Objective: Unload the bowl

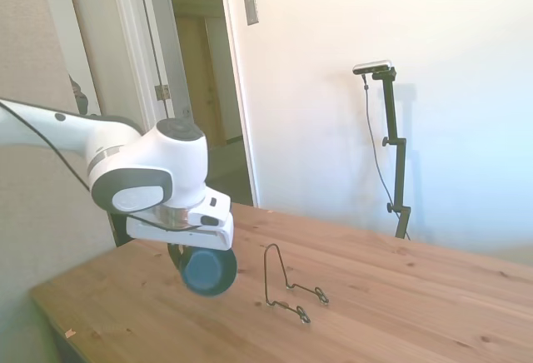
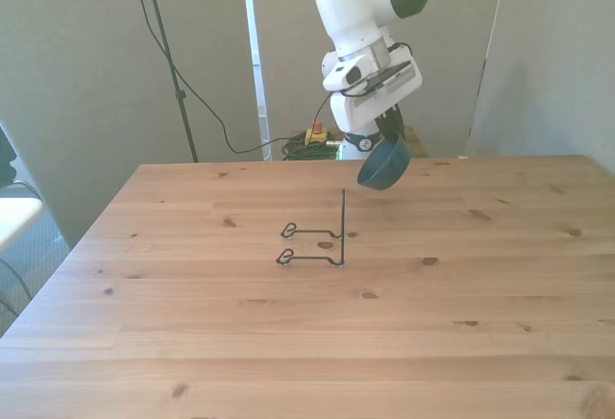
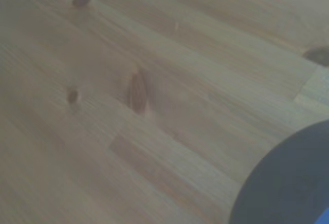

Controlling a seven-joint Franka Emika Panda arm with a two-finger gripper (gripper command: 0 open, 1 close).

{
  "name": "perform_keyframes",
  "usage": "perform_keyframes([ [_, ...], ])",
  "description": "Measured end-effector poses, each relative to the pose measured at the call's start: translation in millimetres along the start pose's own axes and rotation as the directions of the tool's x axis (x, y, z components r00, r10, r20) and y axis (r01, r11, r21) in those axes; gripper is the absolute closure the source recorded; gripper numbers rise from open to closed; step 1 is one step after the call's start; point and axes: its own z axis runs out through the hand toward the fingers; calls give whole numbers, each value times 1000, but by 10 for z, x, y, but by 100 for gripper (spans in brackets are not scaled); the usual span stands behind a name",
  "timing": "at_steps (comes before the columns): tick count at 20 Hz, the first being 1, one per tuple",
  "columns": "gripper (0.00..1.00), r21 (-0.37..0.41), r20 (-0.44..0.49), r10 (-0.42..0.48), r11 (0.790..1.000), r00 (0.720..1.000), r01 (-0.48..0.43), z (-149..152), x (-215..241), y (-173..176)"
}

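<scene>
The small dark teal-blue bowl [image 1: 209, 271] [image 2: 384, 163] hangs tilted on its side in the air, just above the wooden table [image 1: 400, 313] [image 2: 192, 342]. My gripper [image 1: 185, 256] [image 2: 385, 136] is shut on its rim and reaches down from the white hand. The bowl is beside the thin black wire rack [image 1: 286, 287] [image 2: 323, 242], apart from it, toward the table's far edge in the front view. A curved dark edge of the bowl [image 3: 288, 183] shows in the wrist view over bare wood.
The wire rack stands upright near the table's middle with its two feet toward the front view's left. A wall and an open doorway [image 1: 204, 72] lie behind the table in the side view.
</scene>
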Motion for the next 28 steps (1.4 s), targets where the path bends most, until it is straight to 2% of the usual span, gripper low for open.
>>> perform_keyframes([
  [3,100,-82,-18,71,994,997,-72,256,-173,-122],
  [7,100,-160,-59,158,973,986,-166,477,-272,-207],
  [14,100,-270,-140,263,917,954,-293,802,-171,-334],
  [15,0,-282,-145,268,911,952,-300,824,-146,-354],
  [23,0,-329,-152,299,883,942,-334,969,-30,-387],
  [28,0,-339,-146,308,877,940,-340,1027,-28,-376],
])
